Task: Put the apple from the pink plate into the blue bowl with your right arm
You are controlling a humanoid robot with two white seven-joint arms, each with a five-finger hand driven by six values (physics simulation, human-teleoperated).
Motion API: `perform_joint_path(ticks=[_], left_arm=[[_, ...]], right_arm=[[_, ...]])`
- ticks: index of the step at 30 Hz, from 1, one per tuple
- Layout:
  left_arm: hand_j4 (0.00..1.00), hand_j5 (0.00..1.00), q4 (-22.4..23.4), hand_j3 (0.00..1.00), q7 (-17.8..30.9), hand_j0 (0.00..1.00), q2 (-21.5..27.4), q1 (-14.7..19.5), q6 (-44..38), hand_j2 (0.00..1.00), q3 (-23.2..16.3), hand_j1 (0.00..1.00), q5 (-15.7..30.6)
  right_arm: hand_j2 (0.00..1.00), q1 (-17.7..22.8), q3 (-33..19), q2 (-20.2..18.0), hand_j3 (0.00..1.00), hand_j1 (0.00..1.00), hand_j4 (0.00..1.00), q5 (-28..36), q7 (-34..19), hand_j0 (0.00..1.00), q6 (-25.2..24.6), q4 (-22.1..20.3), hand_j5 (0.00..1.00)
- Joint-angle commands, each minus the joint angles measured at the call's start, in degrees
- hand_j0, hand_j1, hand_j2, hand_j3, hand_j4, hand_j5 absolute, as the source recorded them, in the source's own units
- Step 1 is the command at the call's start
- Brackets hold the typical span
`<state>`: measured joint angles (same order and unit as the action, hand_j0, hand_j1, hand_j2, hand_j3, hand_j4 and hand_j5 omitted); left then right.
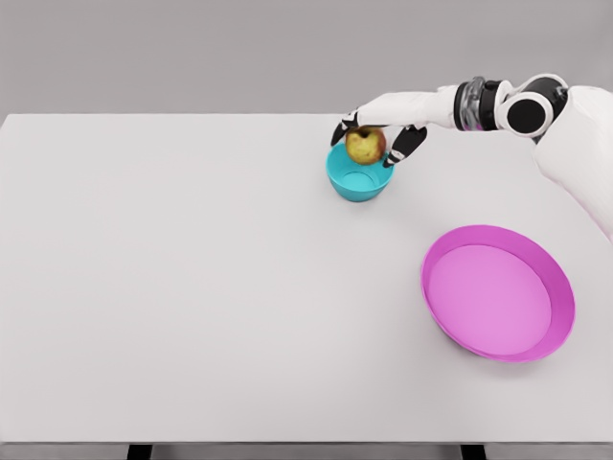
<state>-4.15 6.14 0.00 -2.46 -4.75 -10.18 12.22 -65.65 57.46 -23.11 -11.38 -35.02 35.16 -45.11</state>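
Now the apple [365, 146] sits directly over the blue bowl [359, 181], at or just above its rim, so the release only needs a short way down. The right hand [379, 134] reaches in from the right, arm stretched across the table [192, 287], fingers [406, 146] grasping the apple. The pink plate [498, 292] lies empty nearer the robot.

We see the bowl [359, 178] far back on the table [192, 287], the apple [365, 146] just above it, the plate [498, 292] nearer, to its right.
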Motion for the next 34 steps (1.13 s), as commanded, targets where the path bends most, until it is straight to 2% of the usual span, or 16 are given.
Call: perform_joint_path(ticks=[1,6,9,11,14,17,19,22,24,25,32,34], left_arm=[[1.00,1.00,0.02,1.00,0.01,1.00,0.00,0.00,0.00,1.00,-0.01,1.00,0.00],[1.00,1.00,0.02,1.00,0.01,1.00,0.00,0.00,0.00,1.00,-0.01,1.00,0.00],[1.00,1.00,0.02,1.00,0.01,1.00,0.00,0.00,0.00,1.00,-0.01,1.00,0.00],[1.00,1.00,0.02,1.00,0.01,1.00,0.00,0.00,0.00,1.00,-0.01,1.00,0.00],[1.00,1.00,0.02,1.00,0.01,1.00,0.00,0.00,0.00,1.00,-0.01,1.00,0.00],[1.00,1.00,0.02,1.00,0.01,1.00,0.00,0.00,0.00,1.00,-0.01,1.00,0.00],[1.00,1.00,0.02,1.00,0.01,1.00,0.00,0.00,0.00,1.00,-0.01,1.00,0.00],[1.00,1.00,0.02,1.00,0.01,1.00,0.00,0.00,0.00,1.00,-0.01,1.00,0.00],[1.00,1.00,0.02,1.00,0.01,1.00,0.00,0.00,0.00,1.00,-0.01,1.00,0.00],[1.00,1.00,0.02,1.00,0.01,1.00,0.00,0.00,0.00,1.00,-0.01,1.00,0.00],[1.00,1.00,-0.25,1.00,0.01,1.00,0.00,0.79,0.09,1.00,0.08,1.00,0.00],[1.00,1.00,-0.33,1.00,0.10,1.00,0.00,0.70,0.09,1.00,-0.10,1.00,-0.09]], right_arm=[[0.94,0.00,-0.15,-0.10,0.94,0.94,0.94,0.04,0.02,0.94,-0.16,-0.16,0.94],[1.00,0.26,-0.94,-1.59,1.00,1.00,1.00,0.04,0.02,1.00,-0.16,-2.00,1.00],[1.00,0.62,-2.17,-5.10,1.00,1.00,1.00,0.83,0.02,1.00,-0.16,-9.29,1.00],[1.00,2.02,-2.09,-12.39,1.00,1.00,1.00,7.24,0.02,1.00,-0.16,-18.60,1.00],[1.00,4.30,-1.56,-24.26,1.00,1.00,1.00,11.99,0.02,1.00,-0.16,-32.32,1.00],[1.00,6.85,-1.64,-31.21,1.00,1.00,1.00,12.70,0.02,1.00,-0.16,-39.97,1.00],[1.00,8.26,-2.17,-34.55,1.00,1.00,1.00,15.86,0.02,1.00,-0.16,-40.67,1.00],[1.00,10.02,-4.28,-35.61,1.00,1.00,1.00,16.39,0.02,1.00,-0.16,-40.59,1.00],[1.00,15.73,-9.81,-35.17,1.00,1.00,1.00,16.74,0.02,1.00,-0.16,-40.59,1.00],[1.00,17.31,-11.22,-34.90,1.00,1.00,1.00,16.65,0.02,1.00,-0.16,-40.59,1.00],[1.00,17.58,-12.02,-35.96,1.00,1.00,1.00,16.83,0.02,1.00,-0.16,-41.82,1.00],[1.00,18.98,-12.10,-37.71,1.00,1.00,1.00,16.83,0.02,1.00,-0.16,-42.26,1.00]])
